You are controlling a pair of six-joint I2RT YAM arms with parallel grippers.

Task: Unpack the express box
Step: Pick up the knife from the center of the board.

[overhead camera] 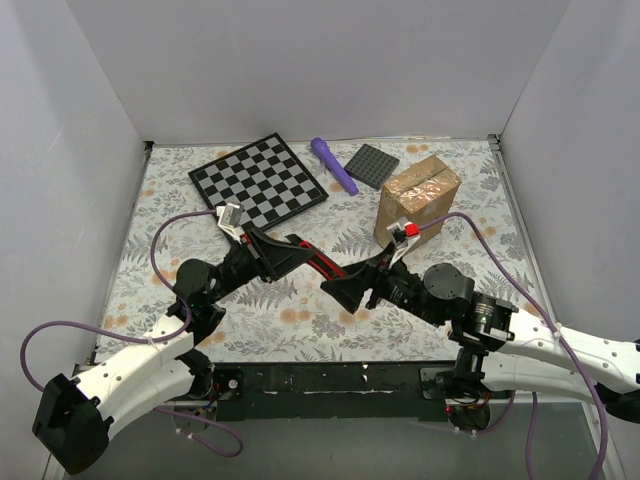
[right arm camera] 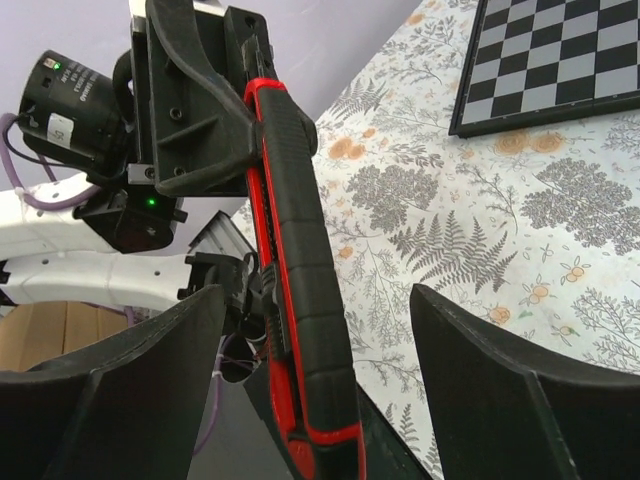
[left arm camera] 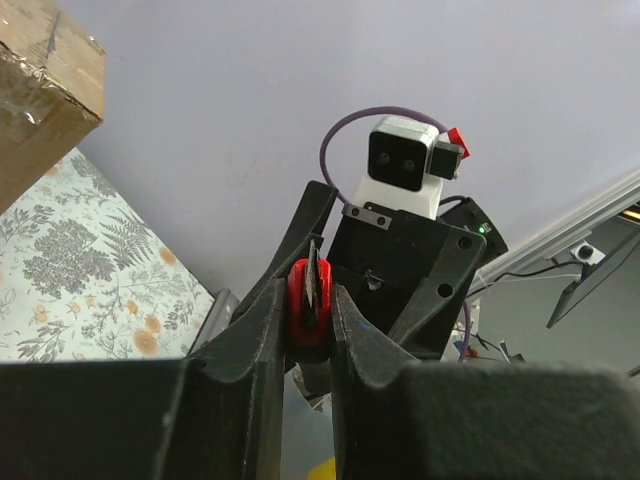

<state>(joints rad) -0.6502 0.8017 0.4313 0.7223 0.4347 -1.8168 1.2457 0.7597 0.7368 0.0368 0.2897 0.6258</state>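
The express box (overhead camera: 417,198) stands at the back right of the table, flaps down under shiny tape; one corner of it shows in the left wrist view (left arm camera: 45,90). My left gripper (overhead camera: 283,255) is shut on a red and black utility knife (overhead camera: 322,264), held in the air over the table's middle. In the left wrist view the knife's red end (left arm camera: 311,298) sits pinched between the fingers. My right gripper (right arm camera: 315,300) is open, its fingers (right arm camera: 500,390) standing either side of the knife handle (right arm camera: 300,250) without touching it.
A checkered board (overhead camera: 258,180) lies at the back left, with a purple cylinder (overhead camera: 333,165) and a dark grey square plate (overhead camera: 373,165) beside it. White walls close the table on three sides. Purple cables loop over both arms.
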